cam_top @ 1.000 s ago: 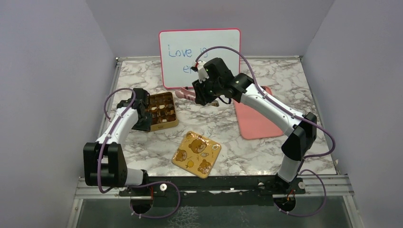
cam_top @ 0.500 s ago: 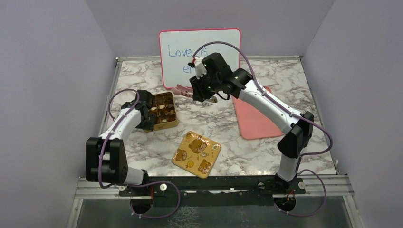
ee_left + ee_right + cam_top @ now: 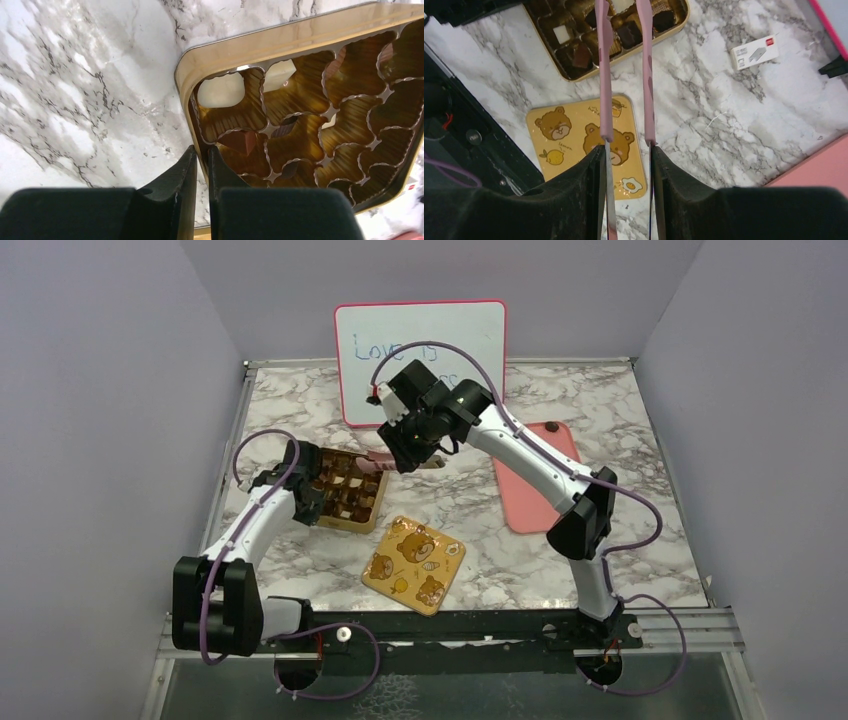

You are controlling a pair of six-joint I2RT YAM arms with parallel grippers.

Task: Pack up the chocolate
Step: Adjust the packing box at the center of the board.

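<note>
**Q:** What is carrying everything?
**A:** The marble bench (image 3: 470, 500) is carrying the gold tin (image 3: 350, 523). A bear-printed lid (image 3: 413, 565) is lying just beside the tin, toward the arms' bases.
**Q:** And the tools?
**A:** The left tool (image 3: 201, 152) is pinching the tin's wall near a corner. The right tool (image 3: 627, 150) is clamping pink tongs (image 3: 603, 75), which are reaching over the tin.
**Q:** The chocolate (image 3: 220, 90)?
**A:** Most of the pieces are sitting in the tin's compartments.
</note>
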